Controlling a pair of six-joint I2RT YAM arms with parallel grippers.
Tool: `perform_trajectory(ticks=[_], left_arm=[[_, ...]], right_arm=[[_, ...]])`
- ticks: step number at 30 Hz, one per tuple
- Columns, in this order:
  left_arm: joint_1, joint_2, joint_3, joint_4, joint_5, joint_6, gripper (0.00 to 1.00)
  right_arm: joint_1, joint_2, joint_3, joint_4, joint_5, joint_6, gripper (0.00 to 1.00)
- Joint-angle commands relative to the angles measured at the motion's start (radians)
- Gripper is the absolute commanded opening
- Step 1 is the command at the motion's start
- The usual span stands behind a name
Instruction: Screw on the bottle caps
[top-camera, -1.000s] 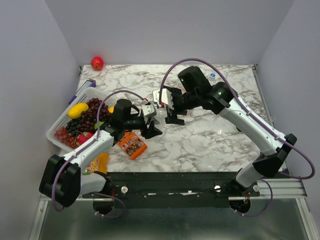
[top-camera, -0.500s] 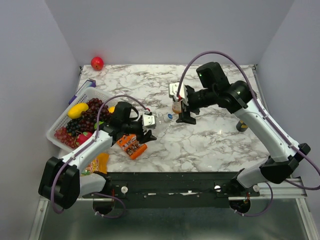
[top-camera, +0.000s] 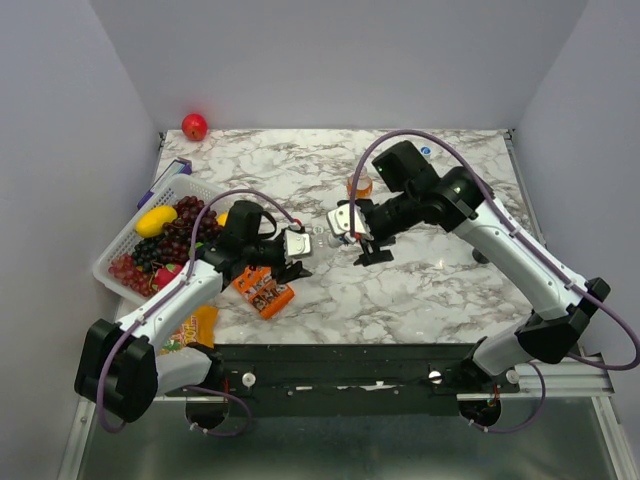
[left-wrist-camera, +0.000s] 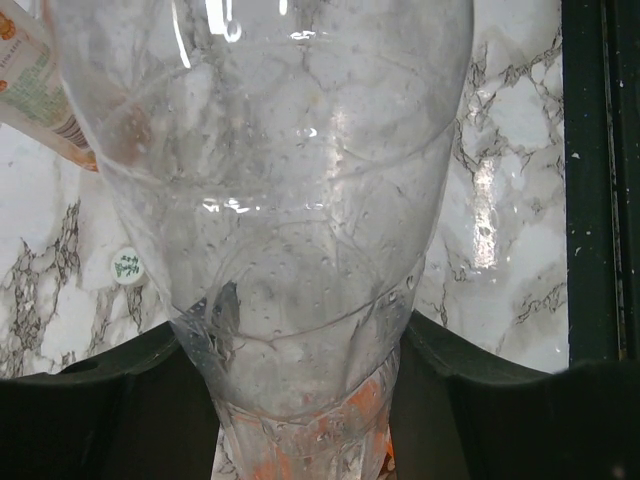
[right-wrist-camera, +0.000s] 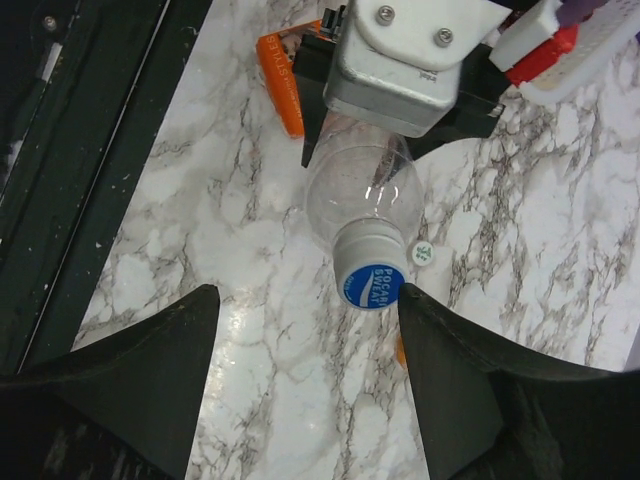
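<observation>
— Start at the left. What has the left gripper (left-wrist-camera: 305, 400) got?

— Its fingers are clamped on the body of a clear bottle (left-wrist-camera: 290, 200), carried over the marble table (top-camera: 430, 280). The bottle's long axis runs left to right. Its base is toward the left arm, and its neck points right and a little far.

— And on the neck?

— A blue cap (right-wrist-camera: 371, 279) sits there. I can't tell whether it is threaded down or only resting.

— Where is the right gripper (right-wrist-camera: 308, 300)?

— It faces that cap nearly end-on, looking along the bottle's axis. Its fingers are apart, one on each side of the cap. The cap sits off-centre, right up against one finger with a clear gap to the other. It is not pinched yet.

— So what does the next move turn on?

— The line-up. I judge the right wrist needs its roll axis on the bottle's axis, with the cap centred between the fingers, before it closes and twists. The right arm is the nearer one to the cap, and the left only steadies the bottle.

— Anything further right?

— A whitish cap (right-wrist-camera: 422, 253) lies loose on the table just beside the neck. The orange bottle (top-camera: 360, 186) stands upright farther back and a little right. I can't tell whether it is capped.
</observation>
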Motion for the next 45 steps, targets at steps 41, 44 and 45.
perform_trajectory(ticks=[41, 44, 45], left_arm=[[-0.055, -0.098, -0.088, 0.391, -0.299, -0.123, 0.00], [-0.078, -0.140, -0.134, 0.488, -0.437, -0.141, 0.00], [-0.089, -0.146, -0.144, 0.506, -0.465, -0.144, 0.00]], right_arm=[[-0.001, 0.142, 0.044, 0.053, -0.031, 0.354, 0.18], [-0.014, 0.135, 0.021, 0.079, -0.037, 0.415, 0.17], [-0.024, 0.138, 0.021, 0.079, -0.040, 0.424, 0.16]])
